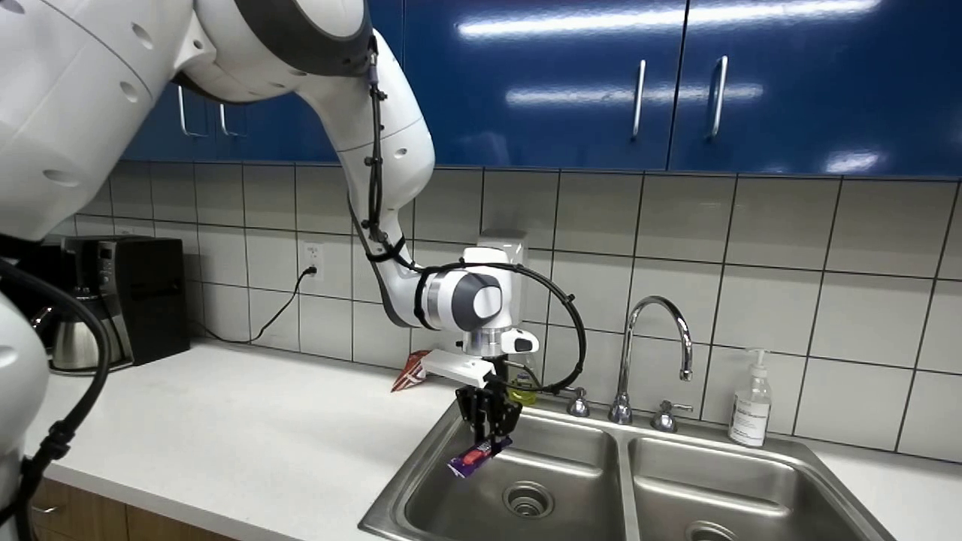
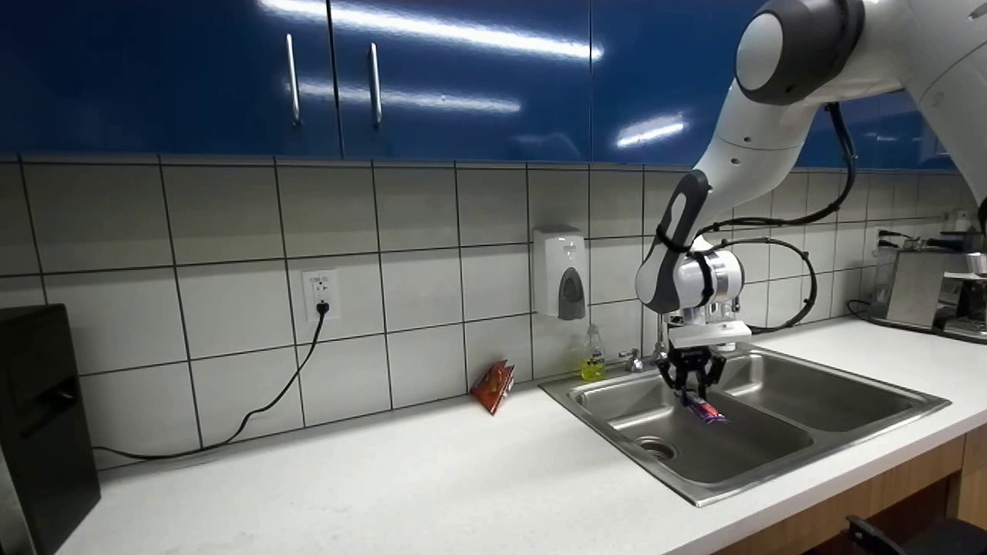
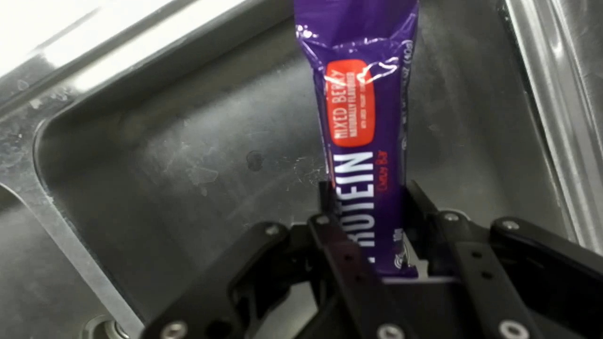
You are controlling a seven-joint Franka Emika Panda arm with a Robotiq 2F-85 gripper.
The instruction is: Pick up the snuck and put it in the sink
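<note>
In from the front edge of the counter (image 2: 370, 486) lies the sink (image 1: 627, 481), and here, over its left basin (image 1: 579, 488), the gripper (image 3: 370, 200) has the bar (image 3: 365, 136) pinched, free end pointing toward that same edge, how high up impossible to tell! Farther back, along the rear edge, the faucet (image 1: 625, 361) arches up, the red packet (image 2: 493, 388) sits just beside the wall (image 2: 420, 285), and the dispenser (image 2: 559, 266) hangs there.

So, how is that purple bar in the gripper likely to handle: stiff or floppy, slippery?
The purple bar is probably fairly stiff, since it juts straight past the gripper without visible sag. Its shiny wrapper may be slippery. Being gripped nearer one end, it could swivel if bumped.
</note>
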